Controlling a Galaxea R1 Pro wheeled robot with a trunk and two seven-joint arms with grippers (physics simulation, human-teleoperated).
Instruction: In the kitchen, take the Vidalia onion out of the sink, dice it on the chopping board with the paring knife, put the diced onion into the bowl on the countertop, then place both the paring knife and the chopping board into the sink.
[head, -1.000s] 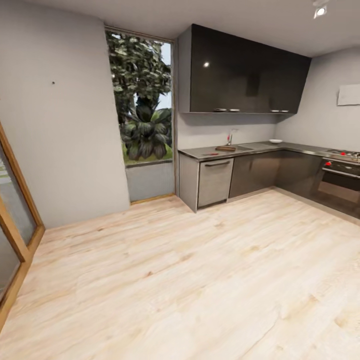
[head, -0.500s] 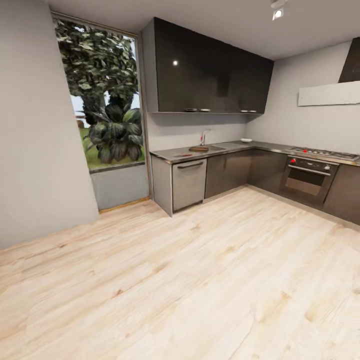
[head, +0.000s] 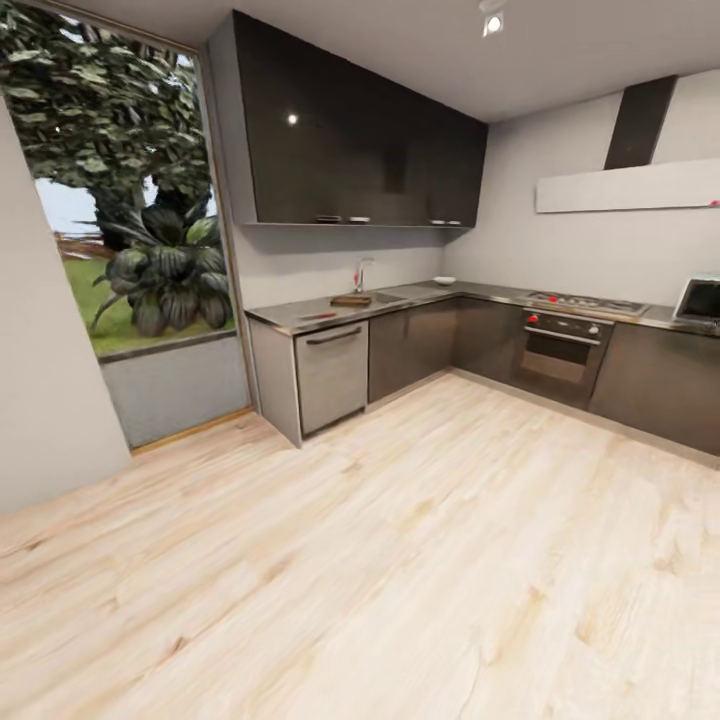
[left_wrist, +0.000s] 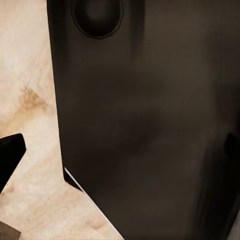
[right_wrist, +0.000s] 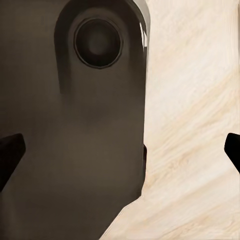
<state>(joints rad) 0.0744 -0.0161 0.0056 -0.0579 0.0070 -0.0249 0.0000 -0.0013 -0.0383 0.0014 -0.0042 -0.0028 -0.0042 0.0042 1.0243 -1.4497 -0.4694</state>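
Far across the room, the dark grey countertop (head: 290, 317) runs along the back wall. The chopping board (head: 351, 300) lies on it beside the sink (head: 387, 296), under the chrome faucet (head: 362, 273). A small reddish sliver, the paring knife (head: 318, 316), rests nearer the counter's left end. The white bowl (head: 444, 281) sits farther right, toward the corner. The Vidalia onion is hidden. My left gripper (left_wrist: 120, 155) and right gripper (right_wrist: 120, 152) hang open beside my dark body over the floor, with nothing between the fingers.
Light wooden floor (head: 400, 560) stretches between me and the cabinets. A tall window (head: 130, 230) stands to the left of the counter. An oven with a hob (head: 565, 340) and a microwave (head: 700, 300) line the right wall.
The whole view has swung to the right: the window and counter slid left, and the microwave came into sight. The kitchen looks slightly closer.
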